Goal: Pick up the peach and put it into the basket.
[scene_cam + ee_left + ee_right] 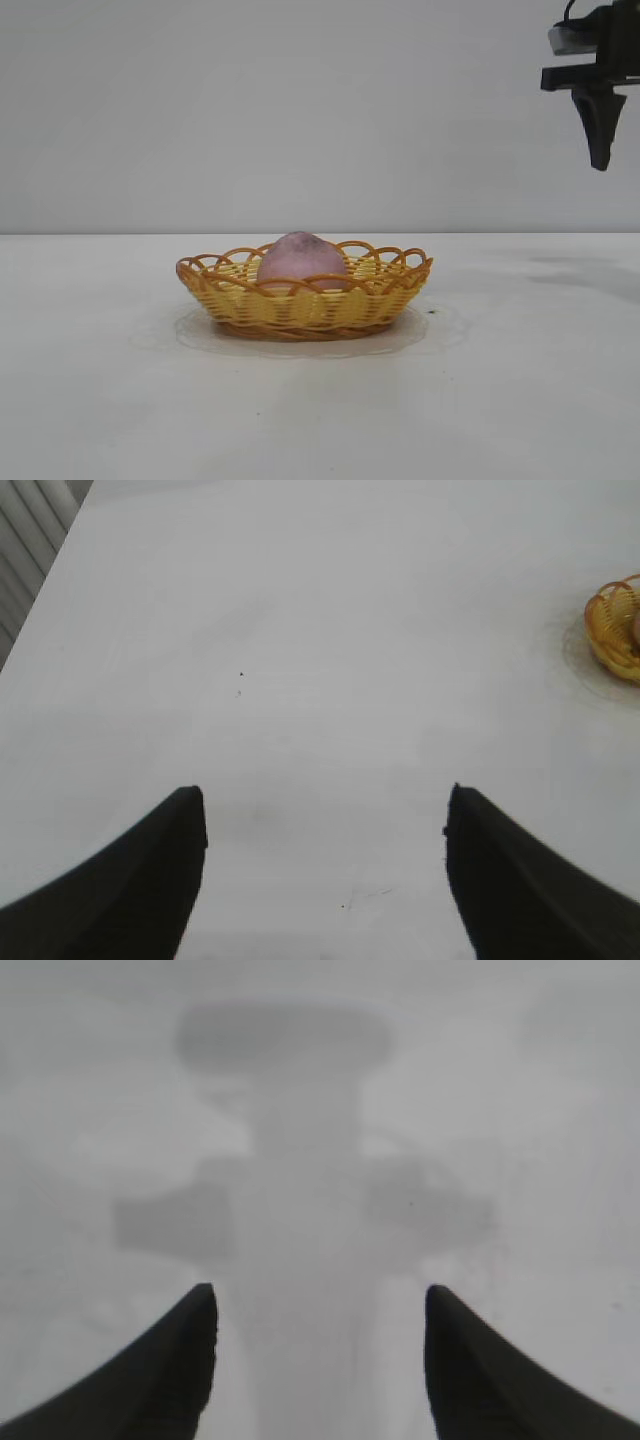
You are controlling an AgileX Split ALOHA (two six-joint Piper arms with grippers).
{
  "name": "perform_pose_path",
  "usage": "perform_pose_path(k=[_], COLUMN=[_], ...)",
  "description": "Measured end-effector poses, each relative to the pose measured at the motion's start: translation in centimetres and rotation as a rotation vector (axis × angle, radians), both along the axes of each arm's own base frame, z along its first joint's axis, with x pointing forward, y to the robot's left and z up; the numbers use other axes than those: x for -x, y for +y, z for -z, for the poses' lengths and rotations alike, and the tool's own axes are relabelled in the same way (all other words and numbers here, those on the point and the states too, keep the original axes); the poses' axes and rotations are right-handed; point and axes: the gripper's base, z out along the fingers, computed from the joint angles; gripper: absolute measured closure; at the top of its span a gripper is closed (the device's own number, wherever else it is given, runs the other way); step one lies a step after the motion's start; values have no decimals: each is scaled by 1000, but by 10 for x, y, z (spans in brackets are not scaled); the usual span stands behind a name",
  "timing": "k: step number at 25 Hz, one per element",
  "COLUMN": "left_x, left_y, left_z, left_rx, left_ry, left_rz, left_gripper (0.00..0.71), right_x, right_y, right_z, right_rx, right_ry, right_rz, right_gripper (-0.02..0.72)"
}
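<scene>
The peach (300, 258) sits inside the basket (305, 305), table (100, 400) around.

readable text: none
labels/brands: none
numbers/signs: none
</scene>
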Motion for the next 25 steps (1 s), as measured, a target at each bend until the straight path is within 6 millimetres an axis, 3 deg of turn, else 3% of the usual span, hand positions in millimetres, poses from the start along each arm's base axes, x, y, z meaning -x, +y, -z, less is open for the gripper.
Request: perform_pose_path(k=[3,6,9,11,15,20,25], left_x=[0,0,0,0,0,0,0], left_y=[0,0,0,0,0,0,0], left_z=[0,0,0,0,0,0,0], left_rx=[0,0,0,0,0,0,0], left_ry=[0,0,0,0,0,0,0], left_rz=[0,0,0,0,0,0,0], left_gripper=[221,221,221,221,221,221,221], right_x=[41,113,192,230,277,325,360], right_y=[-4,-10,-16,-19,-22,-23,-26], right_z=[-23,-33,-28,-33,-33,-42,-26], right_rx=[2,-1,-15,-23,-22,-76,-73], right_ry=[-48,-88,-147,-199,-198,-344,-419], right_rz=[-4,-9,-3,5,0,-1,-28], right_gripper=[316,316,316,316,316,316,316])
